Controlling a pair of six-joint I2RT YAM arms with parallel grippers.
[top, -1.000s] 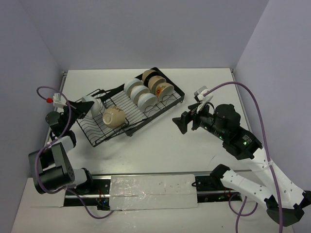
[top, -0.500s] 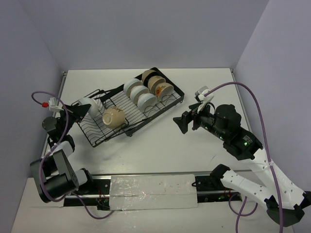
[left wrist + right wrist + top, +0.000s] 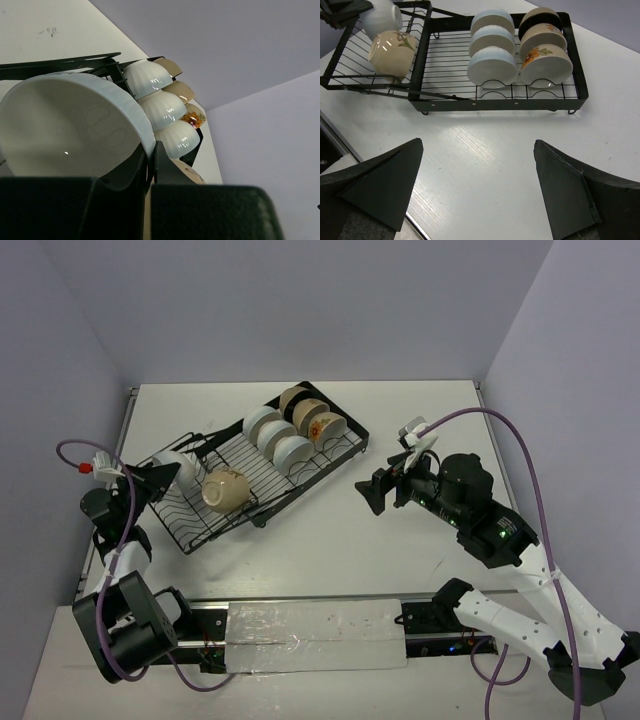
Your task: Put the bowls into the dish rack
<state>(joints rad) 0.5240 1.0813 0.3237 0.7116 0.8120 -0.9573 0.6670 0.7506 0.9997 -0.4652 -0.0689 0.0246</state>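
Left wrist view: left gripper point(image 3: 151, 152) clamps the white bowl point(image 3: 60, 125) by its rim, bowl just ahead.

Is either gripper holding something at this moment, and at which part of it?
The left gripper is shut on the white bowl, pinching it by its rim. The right gripper is open and holds nothing.

Left claw point(image 3: 151, 157) pinched shut, right claw point(image 3: 477, 145) spread wide.
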